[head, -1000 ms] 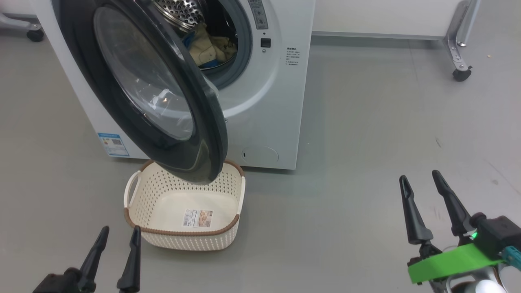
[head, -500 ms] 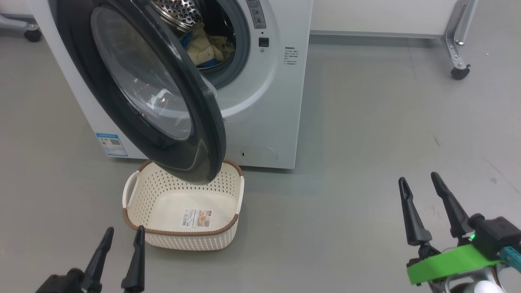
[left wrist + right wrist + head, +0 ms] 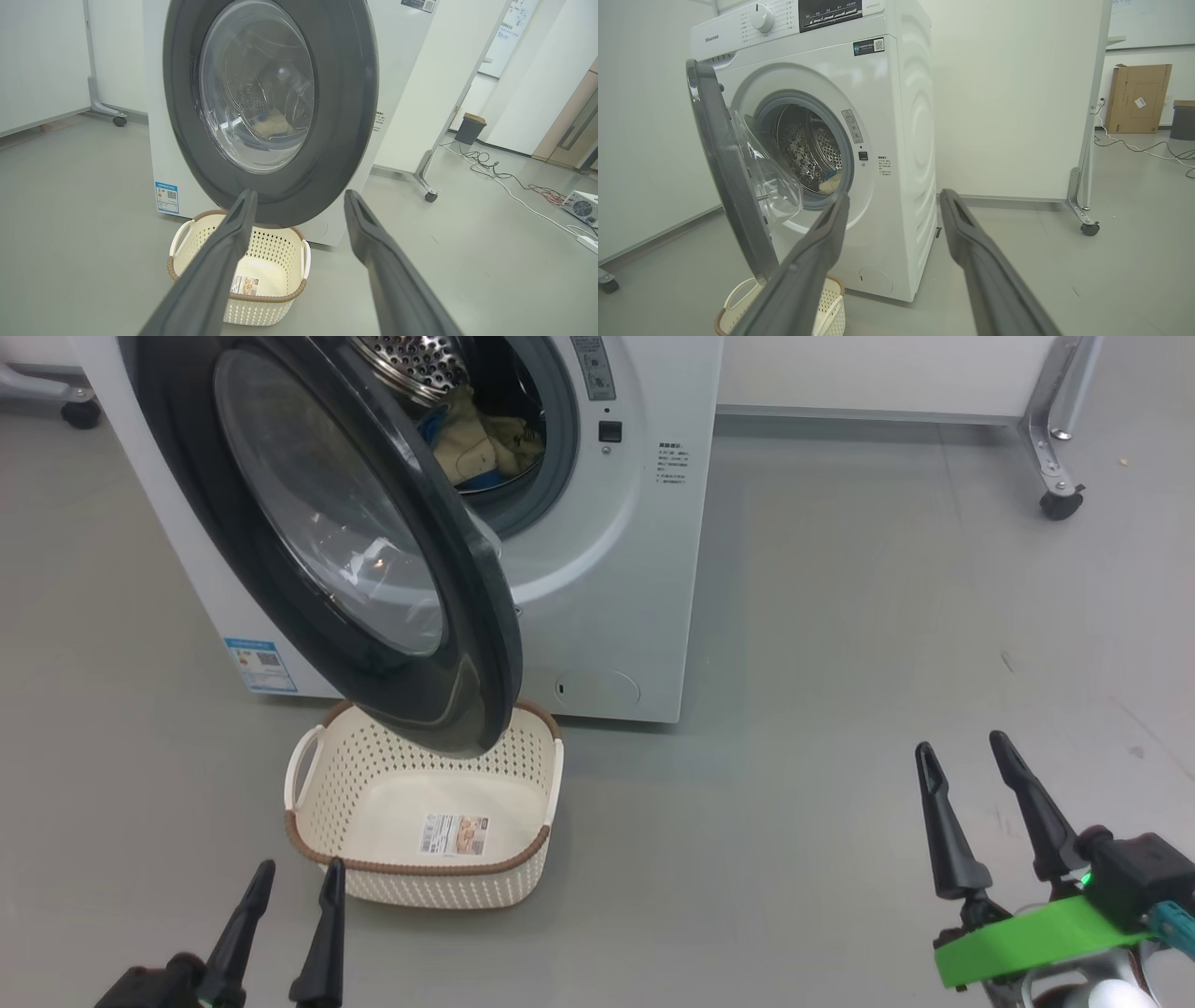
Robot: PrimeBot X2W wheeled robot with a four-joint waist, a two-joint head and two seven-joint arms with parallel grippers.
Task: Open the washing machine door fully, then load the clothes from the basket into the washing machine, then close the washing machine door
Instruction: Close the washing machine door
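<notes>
My left gripper (image 3: 301, 870) sits low at the near left, jaws released and empty, just off the near left corner of the basket (image 3: 420, 871). The basket stands bare on the floor against the washing machine (image 3: 616, 569). Above it hangs the washing machine door (image 3: 327, 532), swung partway out from its left side, outer face turned toward my left arm, free edge pointing near and right. The clothes (image 3: 481, 448) lie in the drum behind it. My right gripper (image 3: 962, 744), jaws likewise released, waits well apart at the near right. I judge loading done, and the left arm is the nearer one for pushing the door shut.
</notes>
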